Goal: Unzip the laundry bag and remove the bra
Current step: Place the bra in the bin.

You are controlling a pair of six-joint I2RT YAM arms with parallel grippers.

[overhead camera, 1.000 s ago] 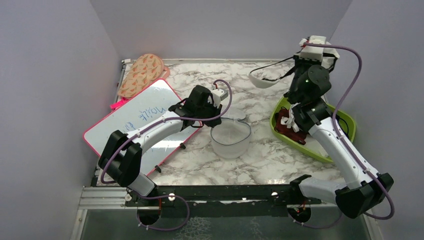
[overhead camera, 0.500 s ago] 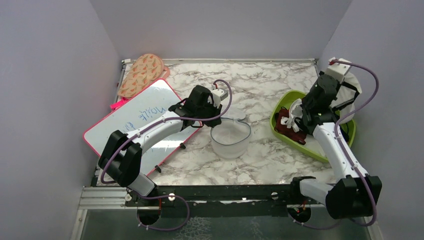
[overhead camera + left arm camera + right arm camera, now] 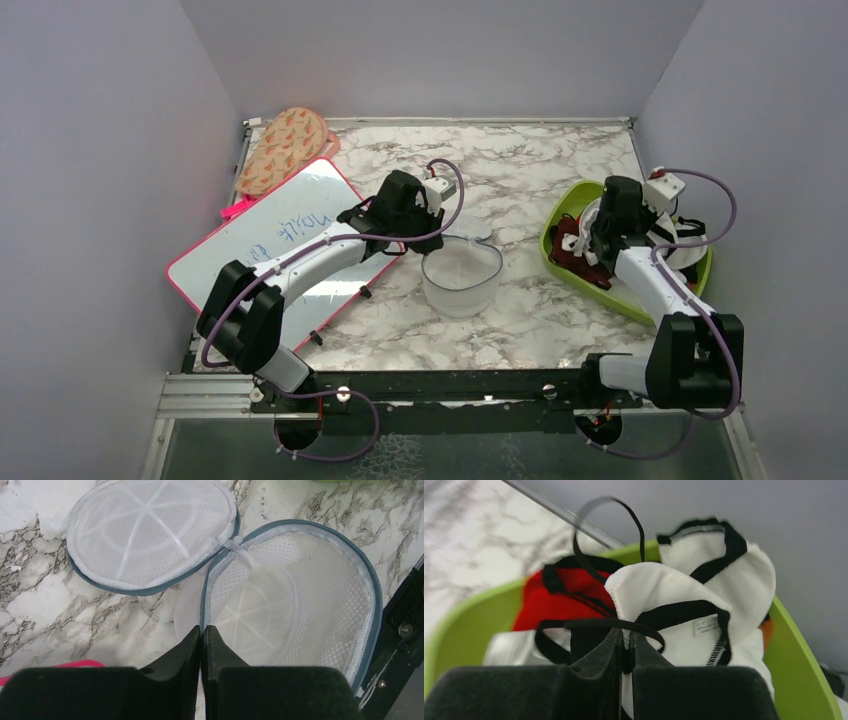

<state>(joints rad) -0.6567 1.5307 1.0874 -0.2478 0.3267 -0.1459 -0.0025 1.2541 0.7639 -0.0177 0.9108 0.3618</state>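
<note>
Two grippers, both closed. Left gripper [image 3: 202,630]: fingers pressed together at the rim of the bag [image 3: 295,605], which stands unzipped and empty, its lid [image 3: 150,535] folded back flat beside it and joined to it at one point; whether mesh is pinched cannot be told. Right gripper [image 3: 625,636]: clamped on the bra [image 3: 664,590], white with black trim and straps, over the green tray [image 3: 454,630], right of the bag and well apart from it. Red cloth [image 3: 569,587] lies in that tray. Whiteboard [image 3: 270,235] lies left of the bag.
</note>
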